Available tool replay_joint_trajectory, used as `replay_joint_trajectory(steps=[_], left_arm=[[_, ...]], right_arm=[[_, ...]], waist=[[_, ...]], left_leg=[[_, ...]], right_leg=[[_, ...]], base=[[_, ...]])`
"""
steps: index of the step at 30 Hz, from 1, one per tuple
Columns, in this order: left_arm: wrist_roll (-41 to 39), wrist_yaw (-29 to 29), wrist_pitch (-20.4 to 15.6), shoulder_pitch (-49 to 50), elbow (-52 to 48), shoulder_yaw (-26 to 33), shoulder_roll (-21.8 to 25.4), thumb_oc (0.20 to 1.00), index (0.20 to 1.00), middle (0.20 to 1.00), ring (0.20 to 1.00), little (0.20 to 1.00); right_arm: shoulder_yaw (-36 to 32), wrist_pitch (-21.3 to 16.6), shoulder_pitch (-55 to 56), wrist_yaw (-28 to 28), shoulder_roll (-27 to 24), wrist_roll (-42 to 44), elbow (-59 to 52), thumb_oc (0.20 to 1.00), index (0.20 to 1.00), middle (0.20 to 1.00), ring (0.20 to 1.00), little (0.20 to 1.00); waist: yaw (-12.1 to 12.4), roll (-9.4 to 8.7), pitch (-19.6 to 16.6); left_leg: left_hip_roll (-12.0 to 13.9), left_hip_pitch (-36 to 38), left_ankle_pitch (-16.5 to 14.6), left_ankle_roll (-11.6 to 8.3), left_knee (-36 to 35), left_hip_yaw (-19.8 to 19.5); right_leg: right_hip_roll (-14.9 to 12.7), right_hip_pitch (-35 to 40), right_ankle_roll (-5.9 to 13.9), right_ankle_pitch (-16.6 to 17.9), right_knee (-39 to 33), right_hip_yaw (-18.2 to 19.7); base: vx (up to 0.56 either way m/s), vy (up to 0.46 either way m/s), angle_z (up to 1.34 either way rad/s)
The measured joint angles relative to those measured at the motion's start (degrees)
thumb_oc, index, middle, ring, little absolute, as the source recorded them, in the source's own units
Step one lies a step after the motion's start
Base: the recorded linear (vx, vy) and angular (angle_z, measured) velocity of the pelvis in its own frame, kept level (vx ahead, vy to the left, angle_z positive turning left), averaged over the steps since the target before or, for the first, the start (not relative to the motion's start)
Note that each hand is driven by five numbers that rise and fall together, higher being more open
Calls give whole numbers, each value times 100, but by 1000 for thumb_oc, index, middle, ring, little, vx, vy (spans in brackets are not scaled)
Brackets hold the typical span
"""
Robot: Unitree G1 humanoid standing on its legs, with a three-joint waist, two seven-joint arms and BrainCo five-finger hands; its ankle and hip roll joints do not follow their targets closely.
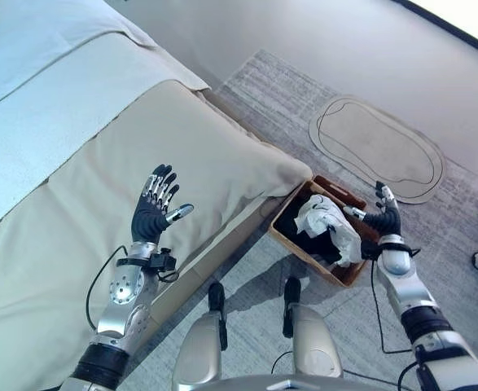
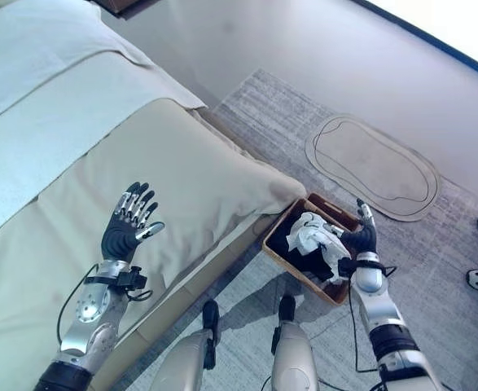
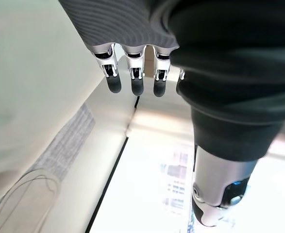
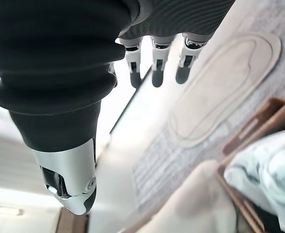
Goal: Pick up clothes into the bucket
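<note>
We held our left hand open above the bed; our right hand, fingers straight, hovered at the basket rim beside the white cloth.

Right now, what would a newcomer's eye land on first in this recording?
Probably the brown basket on the grey rug beside the bed, with a white garment crumpled on top of dark clothes. Next, the left hand raised open over the beige cover, and the right hand open beside the basket's far edge.
</note>
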Motion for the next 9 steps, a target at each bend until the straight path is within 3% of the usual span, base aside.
replay_joint_trajectory(steps=[9], left_arm=[[490,-42,197,642,299,23,-166,1000,1000,1000,1000,1000]], right_arm=[[37,-30,1086,463,699,153,-266,1000,1000,1000,1000,1000]], waist=[[8,-152,-801]], left_leg=[[52,856,194,-60,-785,-19]], right_leg=[[173,1120,61,373,-1244,-161]], base=[[75,25,4]])
